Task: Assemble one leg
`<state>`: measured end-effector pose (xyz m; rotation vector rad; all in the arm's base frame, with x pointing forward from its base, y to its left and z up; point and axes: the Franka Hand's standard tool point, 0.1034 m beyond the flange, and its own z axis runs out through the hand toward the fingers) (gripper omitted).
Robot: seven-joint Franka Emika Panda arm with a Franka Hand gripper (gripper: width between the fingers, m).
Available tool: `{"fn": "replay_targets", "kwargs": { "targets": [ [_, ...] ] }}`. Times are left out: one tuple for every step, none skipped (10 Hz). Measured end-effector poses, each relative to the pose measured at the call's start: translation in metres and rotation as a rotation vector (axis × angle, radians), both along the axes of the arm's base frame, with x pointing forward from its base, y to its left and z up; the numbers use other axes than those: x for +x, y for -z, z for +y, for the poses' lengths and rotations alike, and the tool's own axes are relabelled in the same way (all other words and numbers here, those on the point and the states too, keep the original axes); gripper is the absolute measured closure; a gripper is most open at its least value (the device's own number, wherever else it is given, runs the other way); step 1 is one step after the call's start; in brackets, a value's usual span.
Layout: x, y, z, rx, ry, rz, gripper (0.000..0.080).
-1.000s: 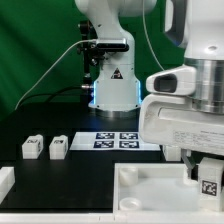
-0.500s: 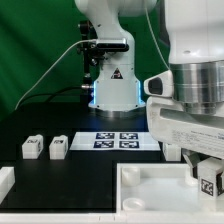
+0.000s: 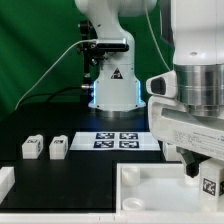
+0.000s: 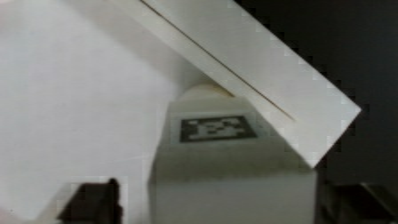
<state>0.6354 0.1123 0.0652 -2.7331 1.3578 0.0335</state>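
My gripper (image 3: 205, 178) is at the exterior view's right, low over the large white board (image 3: 150, 188). It is open around a white leg (image 3: 210, 185) whose square tag faces the camera. In the wrist view the same leg (image 4: 217, 128) stands between the two dark fingertips (image 4: 93, 200), tag up, with the white board (image 4: 89, 100) and its slanted edge behind it. My gripper (image 4: 228, 205) is around the leg's upper part. Two more legs (image 3: 32, 147) (image 3: 58, 147) stand side by side on the black table at the left.
The marker board (image 3: 120, 140) lies flat on the table in front of the arm's base (image 3: 112, 90). A white part (image 3: 5, 180) shows at the lower left edge. A green backdrop is behind.
The wrist above the gripper has turned. The tagged leg has stayed at nearly the same spot over the board.
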Motion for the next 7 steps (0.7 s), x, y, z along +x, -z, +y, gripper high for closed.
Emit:
{"fn": "replay_targets", "kwargs": {
  "targets": [
    [-0.0001,0.0001,0.0,0.0,0.0,0.0,0.0166],
    [-0.0003,0.0003,-0.0001,0.0,0.0,0.001,0.0154],
    [-0.0004,0.0004,-0.0001,0.0,0.0,0.001,0.0151],
    [-0.0005,0.0005,-0.0002,0.0,0.0,0.001,0.015],
    [-0.0005,0.0005,-0.0002,0.0,0.0,0.001,0.015],
    [-0.0006,0.0005,-0.0002,0.0,0.0,0.001,0.0176],
    [-0.0006,0.0006,-0.0002,0.0,0.0,0.001,0.0176]
  ]
}}
